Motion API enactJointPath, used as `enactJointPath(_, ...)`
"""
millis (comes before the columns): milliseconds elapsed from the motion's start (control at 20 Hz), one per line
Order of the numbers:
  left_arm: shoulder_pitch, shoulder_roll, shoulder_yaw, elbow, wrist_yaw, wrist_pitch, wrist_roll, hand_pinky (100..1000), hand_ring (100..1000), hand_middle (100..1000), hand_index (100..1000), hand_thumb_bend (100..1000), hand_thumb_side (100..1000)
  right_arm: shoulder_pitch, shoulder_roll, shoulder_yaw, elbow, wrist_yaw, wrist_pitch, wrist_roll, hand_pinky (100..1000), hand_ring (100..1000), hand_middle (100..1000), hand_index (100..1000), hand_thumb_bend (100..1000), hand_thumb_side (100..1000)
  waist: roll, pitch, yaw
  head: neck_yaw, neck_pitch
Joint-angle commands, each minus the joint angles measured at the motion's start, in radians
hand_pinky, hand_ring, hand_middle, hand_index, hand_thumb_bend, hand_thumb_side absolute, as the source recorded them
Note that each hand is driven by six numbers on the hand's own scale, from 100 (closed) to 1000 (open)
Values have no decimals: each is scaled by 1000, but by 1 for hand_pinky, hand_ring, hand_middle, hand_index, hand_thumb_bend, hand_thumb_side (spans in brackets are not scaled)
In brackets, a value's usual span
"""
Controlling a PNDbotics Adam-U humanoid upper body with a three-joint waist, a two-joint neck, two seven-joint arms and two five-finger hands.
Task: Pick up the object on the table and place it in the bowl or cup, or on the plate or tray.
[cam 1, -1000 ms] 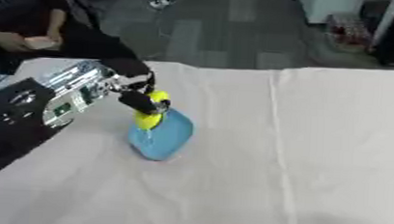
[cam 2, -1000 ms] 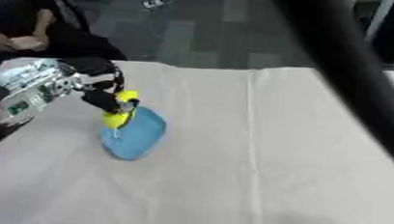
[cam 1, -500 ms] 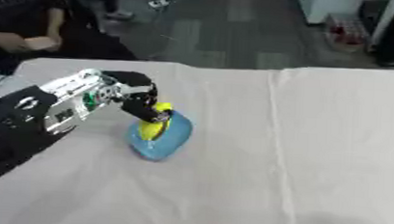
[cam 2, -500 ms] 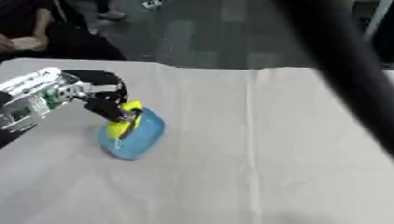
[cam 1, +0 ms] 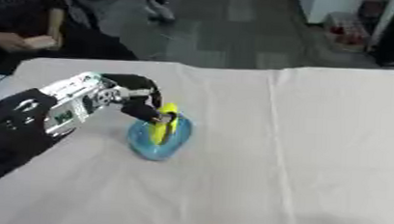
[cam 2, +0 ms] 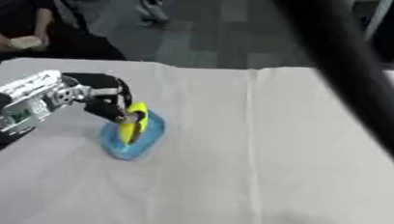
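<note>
A white cloth-covered table [cam 1: 316,154] fills most of the scene, its far edge meeting a dark grey floor. The cloth is creased, with one long fold running from far to near right of the middle.

The robot's left arm [cam 1: 30,124] reaches in from the near left, black with silver and white parts, angled across the cloth toward the middle-left of the table. At its end the left hand [cam 1: 141,106] hangs over the bowl, dark fingers curled down around the upper part of a yellow object [cam 1: 163,124], pinching it.

In the right eye view a thick black bar [cam 2: 354,78], blurred and very close to the camera, crosses from the top middle down to the right edge; I can't say what it is, and no right hand shows anywhere.

The blue bowl [cam 1: 152,148] sits on the left half of the table, near the middle between the far and near edges. It sits upright, its opening facing up.

The yellow object stands inside the bowl, long and slightly curved, its lower end down against the blue inside and its upper end at the fingers.
</note>
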Motion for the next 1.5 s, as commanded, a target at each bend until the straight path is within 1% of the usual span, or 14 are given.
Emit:
enactJointPath(50,-4,17,20,0,-36,-8,18,719,853,862,810,361,954,-9,-23,-10,-14,-4,-4,3,151,413,466,152,100,969,-2,-13,1,-9,-11)
enactJointPath(100,-3,18,21,1,-45,-12,21,719,853,862,810,361,954,-9,-23,-10,-14,-4,-3,4,151,413,466,152,100,969,-3,-13,1,-9,-11)
enactJointPath(150,-3,18,22,2,-54,-15,23,742,874,876,821,398,941,-9,-22,-10,-14,-4,-3,4,151,413,466,151,100,969,-3,-13,1,-8,-11)
enactJointPath(200,-4,18,23,4,-62,-17,23,747,879,879,824,407,937,-8,-22,-10,-14,-3,-3,4,151,413,466,151,100,969,-3,-13,2,-7,-10)
enactJointPath(250,-4,19,24,5,-71,-19,21,780,901,894,835,443,927,-8,-21,-9,-14,-3,-3,5,151,413,466,151,100,969,-3,-13,2,-6,-11)
enactJointPath(450,-4,25,31,8,-103,-16,4,835,936,919,853,504,910,-6,-20,-9,-14,-1,-3,5,151,413,466,150,100,969,-4,-13,5,-5,-13)
enactJointPath(700,6,36,52,-4,-119,2,-5,840,937,925,857,512,906,-1,-19,-8,-14,4,-3,4,150,413,466,148,100,969,-5,-15,11,-7,-16)
enactJointPath(850,24,45,79,-44,-97,17,23,813,917,923,856,495,916,8,-16,-8,-14,14,-1,2,149,413,466,143,100,970,-8,-17,22,-14,-22)
enactJointPath(900,36,49,92,-71,-86,23,43,811,913,923,855,492,918,12,-14,-8,-14,19,-1,1,149,413,466,143,100,970,-10,-18,27,-19,-25)
enactJointPath(1100,119,79,130,-208,-31,47,109,792,896,921,852,488,923,37,-7,-6,-14,55,2,-9,147,413,466,136,100,972,-12,-26,56,-56,-68)
enactJointPath(1250,208,94,174,-321,18,82,158,741,860,912,848,474,933,61,2,1,-14,93,3,-22,146,415,464,124,100,976,-18,-36,81,-72,-90)
enactJointPath(1350,277,85,203,-408,43,104,193,683,825,900,850,470,937,82,15,6,-14,127,5,-33,144,414,464,119,100,977,-23,-43,101,-84,-103)
enactJointPath(1450,323,68,221,-442,66,89,232,664,817,895,839,462,940,105,32,14,-14,168,11,-47,139,414,464,105,100,984,-30,-49,121,-100,-114)
enactJointPath(1500,340,50,230,-447,71,65,258,641,807,890,835,448,949,121,43,21,-14,193,17,-54,139,415,464,100,100,986,-35,-53,135,-112,-120)
